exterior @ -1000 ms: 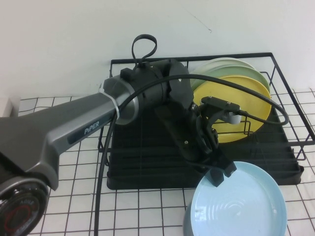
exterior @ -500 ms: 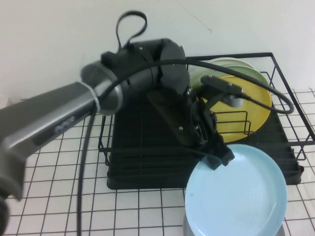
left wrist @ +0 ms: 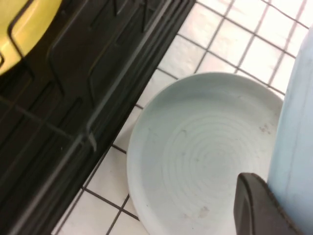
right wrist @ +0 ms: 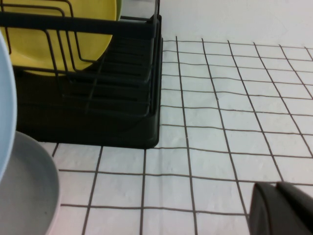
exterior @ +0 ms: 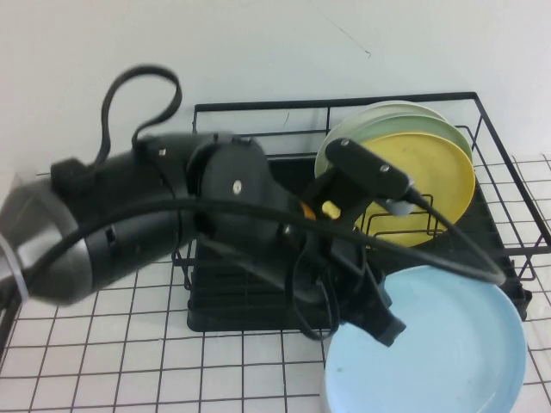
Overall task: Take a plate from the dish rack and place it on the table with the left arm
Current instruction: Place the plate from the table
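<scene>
The glossy, round, light sky-blue plate [exterior: 435, 348] was outside the black wire-frame dish rack [exterior: 258, 292], held clear of the white, black-gridded tabletop [exterior: 103, 361] at the 5 o'clock side of the high view. The left gripper [exterior: 379, 320], carried by the bulky black and grey left arm [exterior: 146, 224], was clenched on the plate's rim at roughly the plate's 10 o'clock edge, so the plate extended from the gripper toward 4 o'clock. This edge grasp appeared chosen because plates stand upright between the rack's wire dividers, leaving only the rim accessible.

A pale grey round plate [left wrist: 200, 152] lay flat on the tabletop just beside the rack's front edge, directly under the held plate. In the left wrist view the blue plate [left wrist: 296, 127] stood nearly edge-on beside a black gripper finger [left wrist: 257, 208], well tilted and apparently not touching the grey plate. The placement was judged unfinished: the blue plate needed lowering and levelling.

A yellow round plate [exterior: 430, 194] and a pale green plate [exterior: 392, 116] behind it were upright in the rack at 2 o'clock, supported by the dividers.

Of the right gripper [right wrist: 281, 208] only a black part showed in its own wrist view, well above the tabletop, near the rack's corner; whether it was open could not be told.
</scene>
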